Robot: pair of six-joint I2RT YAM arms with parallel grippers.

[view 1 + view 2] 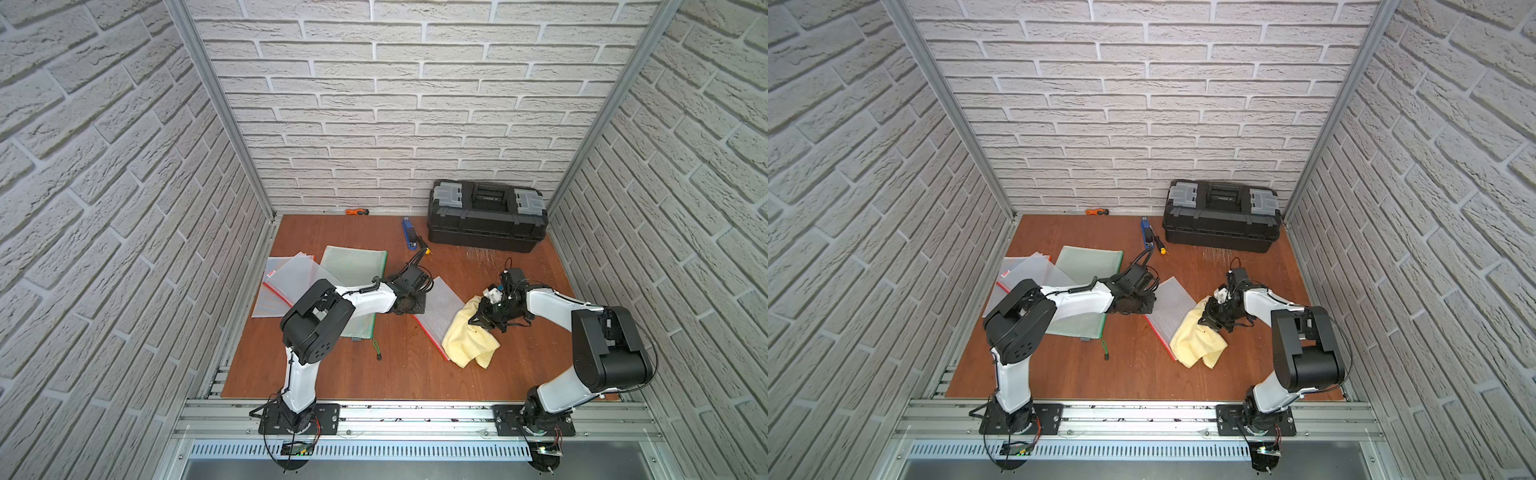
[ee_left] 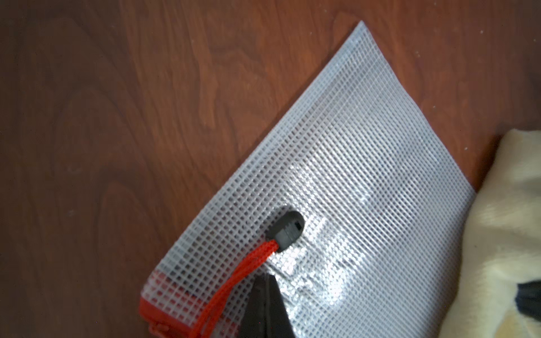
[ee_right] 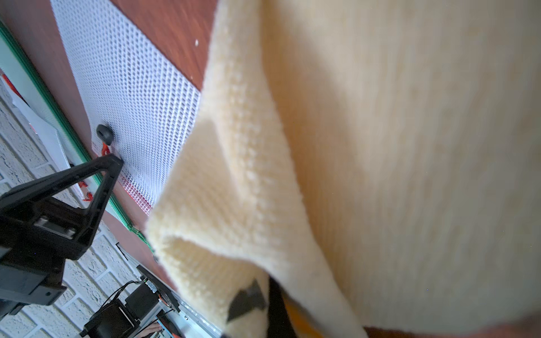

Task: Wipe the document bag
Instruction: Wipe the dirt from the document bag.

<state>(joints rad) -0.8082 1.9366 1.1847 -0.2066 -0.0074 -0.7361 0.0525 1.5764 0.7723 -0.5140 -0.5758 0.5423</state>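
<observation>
A white mesh document bag (image 1: pixel 440 305) with a red zip edge lies mid-table, seen in both top views (image 1: pixel 1171 309). My left gripper (image 1: pixel 409 308) is shut, and its tips (image 2: pixel 265 282) press down on the bag (image 2: pixel 351 175) beside the red zip cord (image 2: pixel 234 281) and its grey pull (image 2: pixel 288 228). My right gripper (image 1: pixel 482 321) is shut on a yellow cloth (image 1: pixel 469 343) that drapes over the bag's near right end. In the right wrist view the cloth (image 3: pixel 380 146) fills most of the frame and hides most of my jaws (image 3: pixel 265 295).
A green-edged bag (image 1: pixel 353 266) and several other mesh bags (image 1: pixel 286 276) lie under and beyond my left arm. At the back right stands a black toolbox (image 1: pixel 486 216). A blue tool (image 1: pixel 408 232), a screwdriver (image 1: pixel 424 248) and an orange tool (image 1: pixel 356 212) lie near the back wall.
</observation>
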